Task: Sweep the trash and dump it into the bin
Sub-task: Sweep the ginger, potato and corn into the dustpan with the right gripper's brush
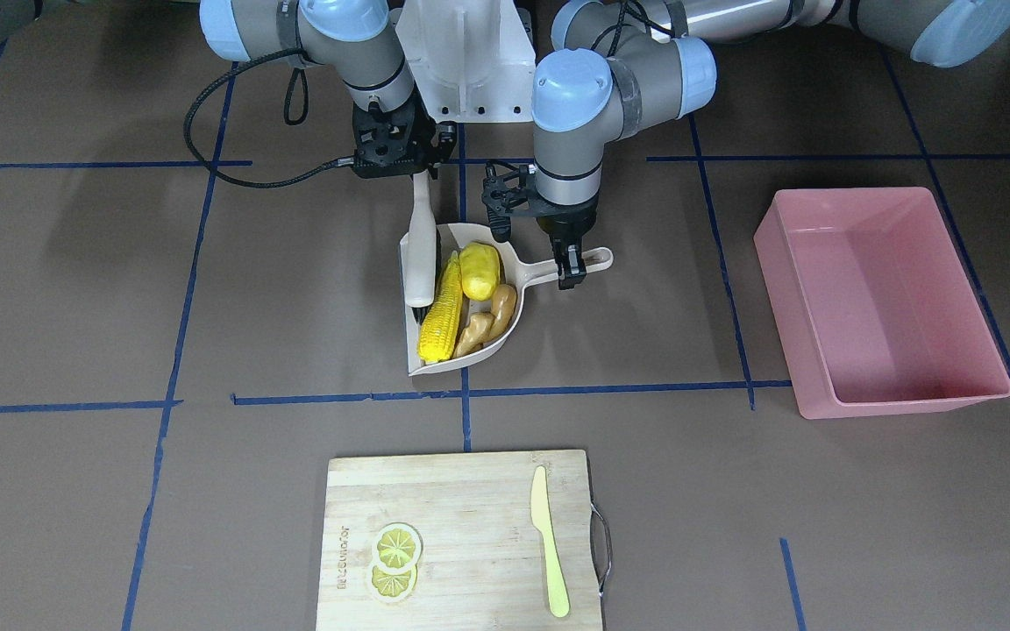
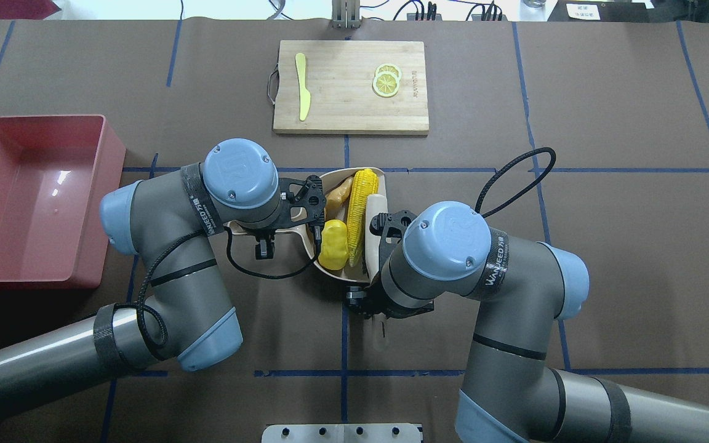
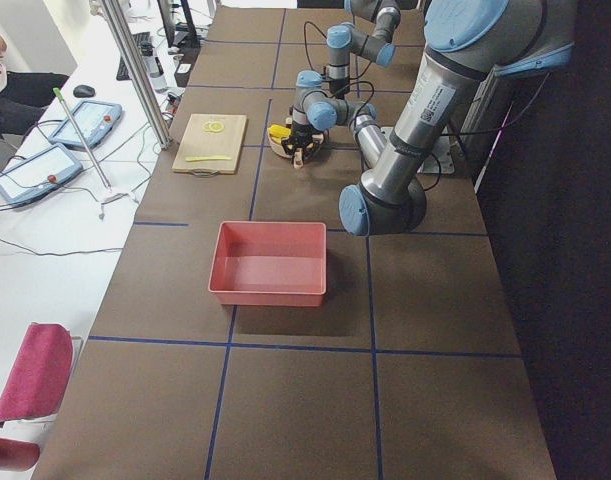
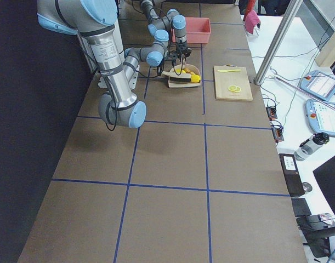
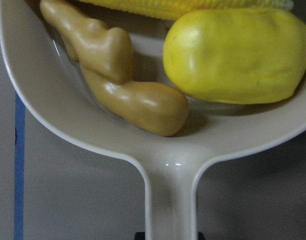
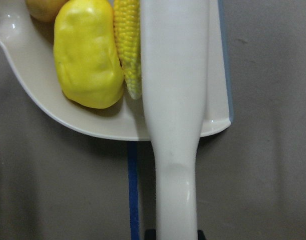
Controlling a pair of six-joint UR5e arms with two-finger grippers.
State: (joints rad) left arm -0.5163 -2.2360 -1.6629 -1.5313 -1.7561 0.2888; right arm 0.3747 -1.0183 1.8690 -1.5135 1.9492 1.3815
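The trash lies in a beige dustpan at the table's middle: a yellow corn cob, a yellow potato-like lump and a tan ginger root. My left gripper is shut on the dustpan's handle. The left wrist view shows the ginger and the lump close up. My right gripper is shut on a white brush, which lies along the corn inside the pan and also shows in the right wrist view. The pink bin stands empty on my left, well apart from the pan.
A wooden cutting board lies at the table's far side from me, with two lemon slices and a yellow-green knife on it. Blue tape lines cross the brown table. Both arms crowd around the dustpan.
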